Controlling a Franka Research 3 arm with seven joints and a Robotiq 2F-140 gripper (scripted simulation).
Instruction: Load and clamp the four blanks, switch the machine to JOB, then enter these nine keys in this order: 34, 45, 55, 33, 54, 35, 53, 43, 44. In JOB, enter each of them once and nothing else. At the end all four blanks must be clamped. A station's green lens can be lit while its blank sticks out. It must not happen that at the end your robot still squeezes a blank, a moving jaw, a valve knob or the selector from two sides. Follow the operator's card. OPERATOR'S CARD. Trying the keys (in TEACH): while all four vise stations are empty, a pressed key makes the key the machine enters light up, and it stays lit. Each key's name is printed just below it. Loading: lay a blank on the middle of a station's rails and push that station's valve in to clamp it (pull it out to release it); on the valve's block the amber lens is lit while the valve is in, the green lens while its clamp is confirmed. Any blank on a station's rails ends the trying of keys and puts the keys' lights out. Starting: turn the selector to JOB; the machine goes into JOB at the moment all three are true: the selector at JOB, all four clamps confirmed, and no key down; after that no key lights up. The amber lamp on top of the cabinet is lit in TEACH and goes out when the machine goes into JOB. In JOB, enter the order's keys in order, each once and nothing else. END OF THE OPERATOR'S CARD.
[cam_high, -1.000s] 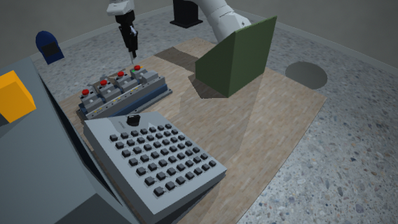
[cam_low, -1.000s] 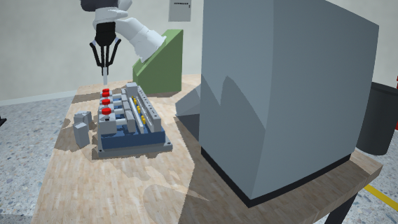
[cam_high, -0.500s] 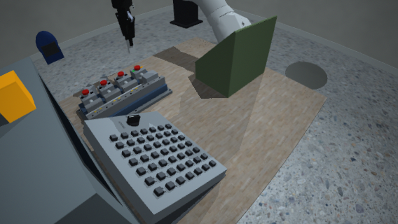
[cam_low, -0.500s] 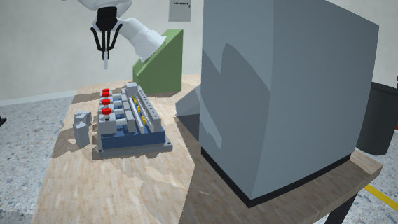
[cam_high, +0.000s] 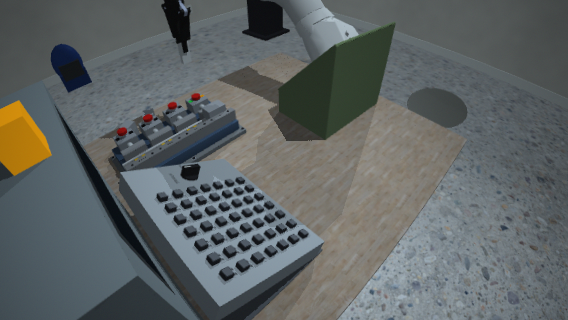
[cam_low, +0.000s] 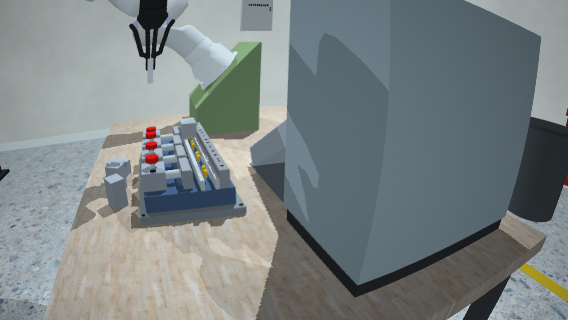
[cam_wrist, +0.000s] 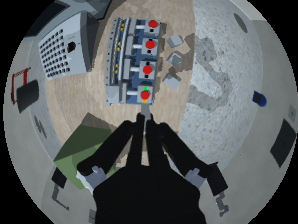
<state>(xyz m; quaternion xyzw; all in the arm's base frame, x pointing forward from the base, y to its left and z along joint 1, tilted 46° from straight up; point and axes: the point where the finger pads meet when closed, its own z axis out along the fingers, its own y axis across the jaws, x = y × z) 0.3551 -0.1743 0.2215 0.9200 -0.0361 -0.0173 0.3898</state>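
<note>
One blank (cam_high: 214, 108) (cam_low: 188, 126) clamped at station below hand (cam_high: 184, 56) (cam_low: 150, 75) (cam_wrist: 145, 117), green lens (cam_wrist: 145, 88) lit. Hand shut, nothing gripped. Left: three loose blanks (cam_low: 116, 192) (cam_wrist: 172, 81) on counter (cam_high: 400, 145) (cam_low: 165, 270) (cam_wrist: 102, 112) beyond hand, then JOB, nine keys.

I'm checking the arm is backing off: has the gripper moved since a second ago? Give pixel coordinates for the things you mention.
Yes: the gripper (cam_high: 185, 57) (cam_low: 150, 75) (cam_wrist: 144, 108) has risen, now higher above the red knobs (cam_high: 172, 105) (cam_low: 151, 145) (cam_wrist: 147, 69).
</note>
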